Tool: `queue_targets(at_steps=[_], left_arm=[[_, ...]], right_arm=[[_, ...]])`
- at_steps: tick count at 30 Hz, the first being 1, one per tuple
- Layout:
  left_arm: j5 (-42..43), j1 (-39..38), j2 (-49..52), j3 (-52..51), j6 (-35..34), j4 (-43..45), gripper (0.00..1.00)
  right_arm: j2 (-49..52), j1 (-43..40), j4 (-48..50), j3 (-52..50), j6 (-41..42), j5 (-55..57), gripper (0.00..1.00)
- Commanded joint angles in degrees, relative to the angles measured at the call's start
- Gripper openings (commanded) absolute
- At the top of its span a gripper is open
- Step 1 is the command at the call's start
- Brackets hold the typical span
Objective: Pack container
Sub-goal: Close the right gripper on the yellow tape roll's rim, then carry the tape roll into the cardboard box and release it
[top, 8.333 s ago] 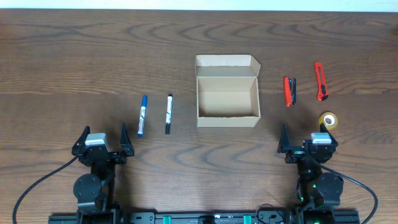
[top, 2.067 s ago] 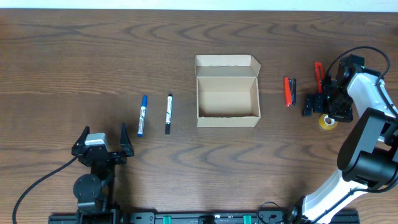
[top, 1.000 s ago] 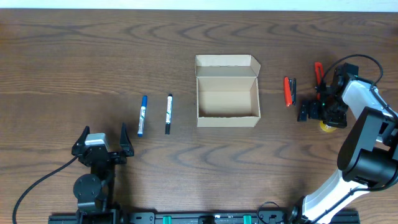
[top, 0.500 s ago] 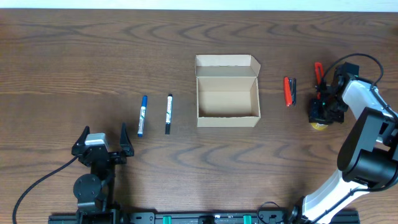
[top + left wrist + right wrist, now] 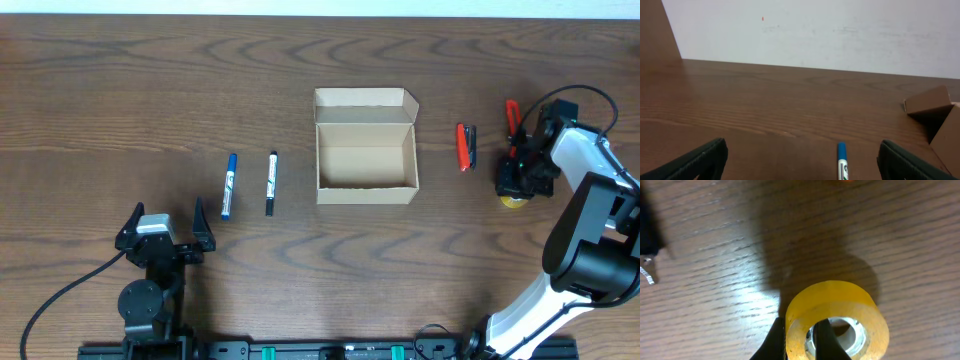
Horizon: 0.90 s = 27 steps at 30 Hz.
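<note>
Sitting open and empty, the box lies well off to the left of the right tool, with one red thing between them, and it has not shifted since the start. Nothing has gone into it yet.

What has just changed is at the right tool. A second ago its jaws stood spread over the tape. Now they are clenched on the roll's wall, one finger outside the yellow ring and one inside the core, as the right wrist view shows. The tape is still resting on the table, directly beneath the tool. For the task, I judge this to be the first pick secured: the roll looks ready to be lifted and carried left to the box, though a pinch on one wall may let it swing.

The box is plain tan cardboard, rectangular, its hinged lid folded back on the side away from the arms, with small side flaps at the lid's corners. Its floor is bare and its walls stand upright, so the opening faces straight up.

Just beyond the right tool lies a red cutter, and to its left a red-and-dark item. The left tool rests released and wide apart, with a blue marker and a black marker just ahead of it.
</note>
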Motion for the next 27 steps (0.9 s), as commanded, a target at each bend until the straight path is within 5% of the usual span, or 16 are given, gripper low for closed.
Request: queue_targets(at_steps=[1,11,18,27], left_arm=[[0.66,0.20,-0.37,-0.61,-0.20,-3.04,0.95],[0.66,0.20,-0.37,-0.61,-0.20,-3.04,0.95],[0.68,0.20,-0.37,-0.61,-0.20,-3.04,0.95],[0.68,0.20,-0.37,-0.61,-0.20,-3.04,0.95]], right_arm=[[0.55,-0.15,-2.32,5.33,1.22,-2.60,0.01],[-1.70,2.71,-19.17,30.27,-2.10,-20.00,0.01],[-6.05,17.14,-29.24,47.93,-2.89,-20.76,0.01],[-9.38,36.65,-30.73,48.22,-2.64,-12.46,0.01]])
